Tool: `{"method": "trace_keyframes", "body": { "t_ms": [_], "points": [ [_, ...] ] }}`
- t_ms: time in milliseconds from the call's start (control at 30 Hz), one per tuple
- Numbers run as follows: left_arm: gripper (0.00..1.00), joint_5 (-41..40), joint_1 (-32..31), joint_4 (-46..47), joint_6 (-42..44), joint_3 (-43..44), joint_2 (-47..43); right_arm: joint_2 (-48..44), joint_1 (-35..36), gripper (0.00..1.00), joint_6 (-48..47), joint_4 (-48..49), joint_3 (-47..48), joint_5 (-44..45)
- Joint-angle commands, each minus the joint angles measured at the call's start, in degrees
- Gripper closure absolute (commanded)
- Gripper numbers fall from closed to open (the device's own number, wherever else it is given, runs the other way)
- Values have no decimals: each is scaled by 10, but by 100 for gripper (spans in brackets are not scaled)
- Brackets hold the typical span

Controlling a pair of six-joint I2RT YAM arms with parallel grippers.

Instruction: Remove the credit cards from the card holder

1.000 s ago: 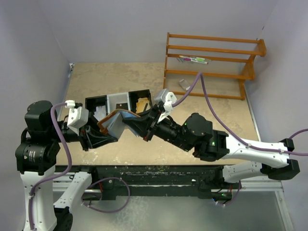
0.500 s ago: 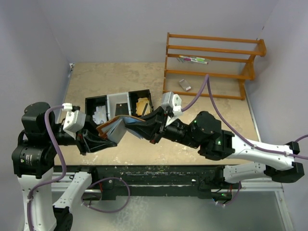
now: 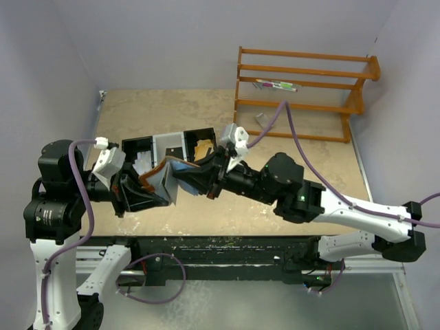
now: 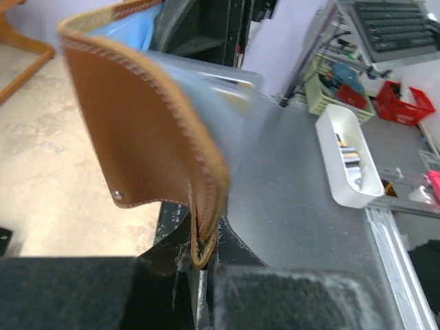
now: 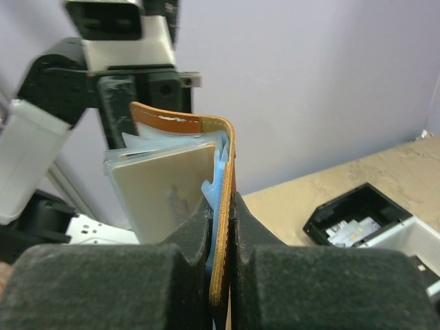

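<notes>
As viewed from the top external camera, both arms converge over the tan table (image 3: 323, 161) at left-centre of the frame.

- Right arm (image 3: 357, 210): enters from the lower right corner, bends at an elbow near frame centre, and runs up and to the left.
- Left arm (image 3: 58, 206): stands at the left edge, wrist turned toward frame centre.
- A wooden rack (image 3: 302, 82) occupies the upper right.
- A black-and-white three-compartment tray (image 3: 137, 140) lies on the table just above the meeting point.

The card holder (image 3: 163, 177) is suspended off the table between the two arms, spread open. The outside is brown leather with pale edge stitching; the lining is light blue-grey. In the overhead view its long axis runs roughly left to right. The brown edge arches along the upper side and the pale lining faces the lower edge of the frame.

- Left gripper (image 4: 199, 289): fingers pressed together on the lower end of one leather flap. In the left wrist view the flap rises from the pads and curls toward the upper left.
- Right gripper (image 5: 221, 234): fingers pinching the other leather panel edge-on, together with a strip of blue lining. The panel stands upright between the pads.

The credit cards (image 5: 168, 196) sit inside the holder. In the right wrist view a pale tan card stands upright in a clear sleeve just left of the pinched panel. Light blue edges show between that card and the leather.
</notes>
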Motion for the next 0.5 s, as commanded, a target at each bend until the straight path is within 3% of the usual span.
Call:
{"method": "trace_keyframes", "body": {
  "t_ms": [0, 100, 233, 400, 467],
  "points": [
    [100, -95, -1, 7, 9, 16, 14, 38, -35, 100, 95, 12, 9, -83],
    [100, -142, -1, -10, 18, 20, 21, 29, -70, 99, 134, 32, -25, -116],
    [100, -208, -1, 4, 1, 14, 20, 15, -91, 88, 148, 36, -45, -133],
    [100, -329, -1, 19, -6, 9, 15, -2, -96, 88, 144, 31, -53, -128],
    [100, -341, -1, 21, -6, 7, 17, -2, -96, 81, 142, 27, -55, -130]
  ]
}}
